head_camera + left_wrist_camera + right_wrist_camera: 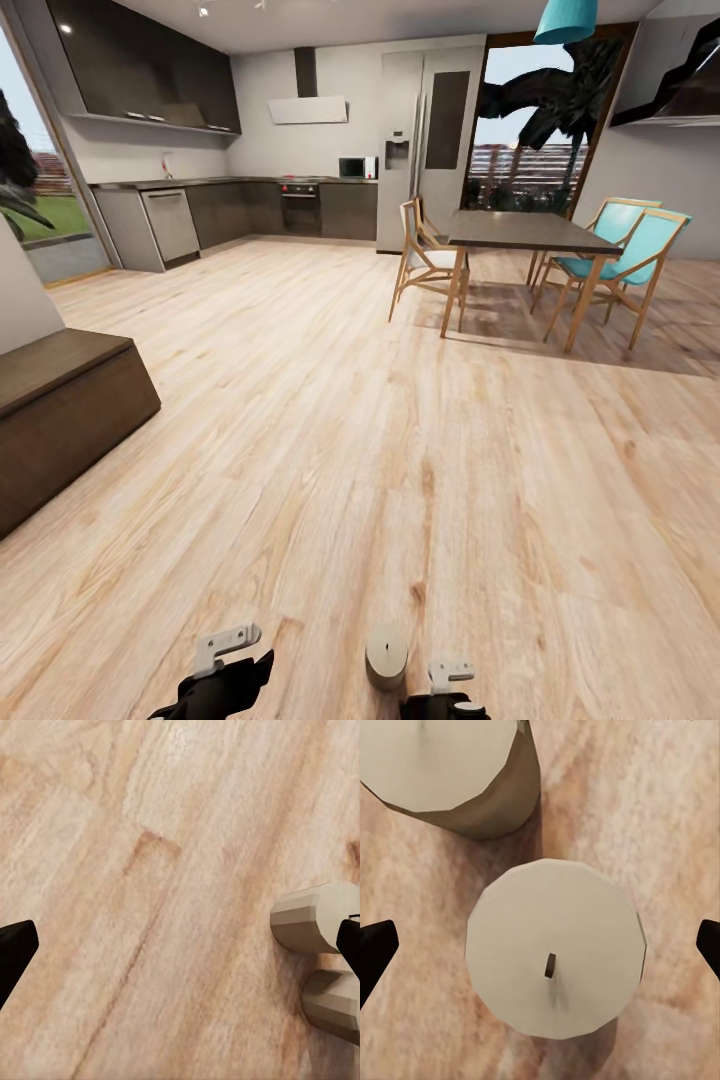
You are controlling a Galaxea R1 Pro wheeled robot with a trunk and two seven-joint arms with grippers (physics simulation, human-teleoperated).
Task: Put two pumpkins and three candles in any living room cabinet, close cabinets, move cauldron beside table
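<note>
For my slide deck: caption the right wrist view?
Open right gripper poised directly above a stubby beige candle on light wood floor, second candle beside it.

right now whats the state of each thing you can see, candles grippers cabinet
near candle: upright on the floor, between the open right gripper fingers, not gripped
second candle: upright on the floor, close beside the first, apart from it
left gripper: open, over bare floor, holding nothing
cabinet: top bare where visible, front in view, closed
</note>
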